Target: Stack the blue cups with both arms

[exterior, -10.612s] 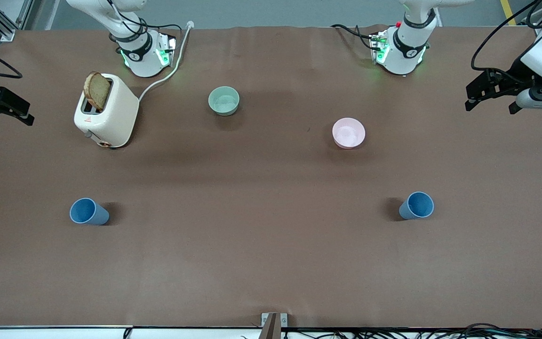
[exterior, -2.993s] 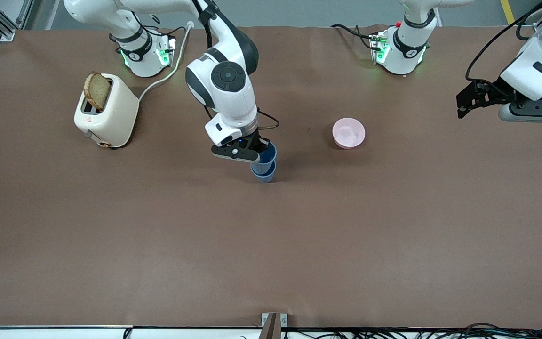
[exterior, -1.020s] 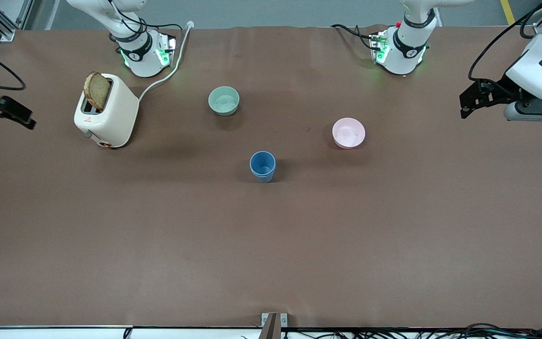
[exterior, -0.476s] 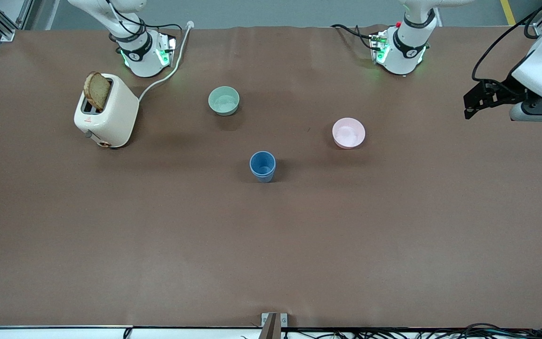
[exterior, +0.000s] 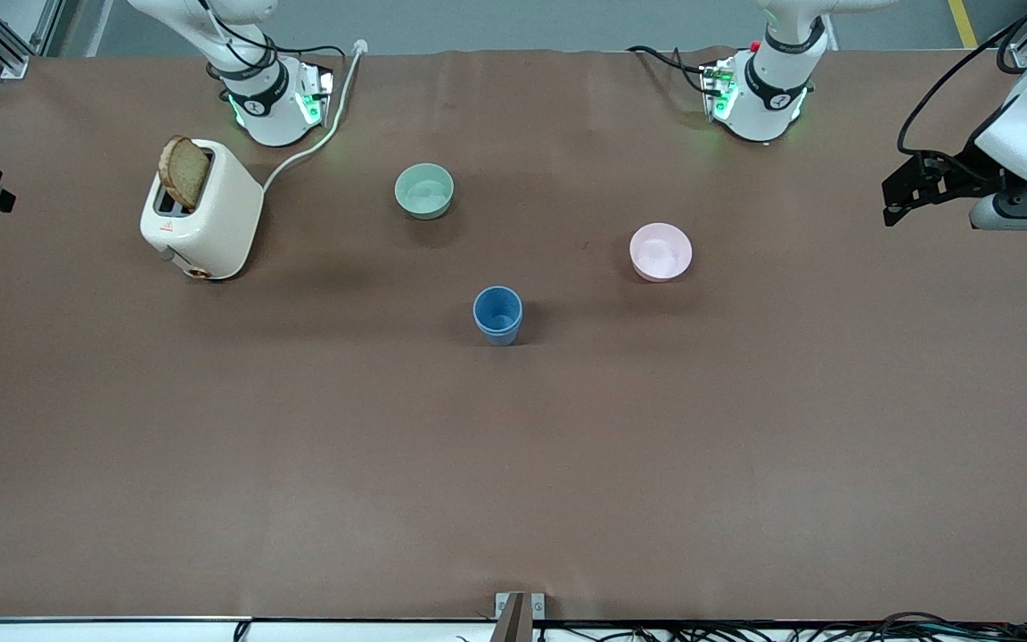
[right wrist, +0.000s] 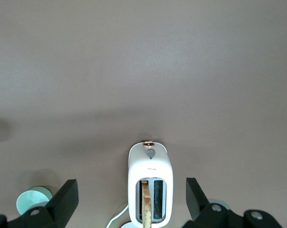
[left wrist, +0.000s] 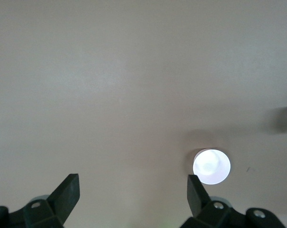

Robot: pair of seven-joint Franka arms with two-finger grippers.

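Now the two small matte blue tapered plastic cups [exterior: 497, 314] stand nested as one stack on the brown table [exterior: 513, 464], well apart from both grippers and roughly midway between them. Left gripper [left wrist: 133, 190] hangs with fingers spread wide and empty over the table's end, the round pink bowl [left wrist: 211, 166] lying between it and the stack. Right gripper [right wrist: 132, 194], equally wide and empty, hangs past the other end, nearest the cream toaster [right wrist: 150, 183] holding a bread slice [exterior: 184, 171].

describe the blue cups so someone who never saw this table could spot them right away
Start at the white toaster near the right arm's base. Toward the table's middle stand a green bowl and a pink bowl; the blue cups stand nearer the camera than both. They are nested, and the only blue, tall, narrow thing there.
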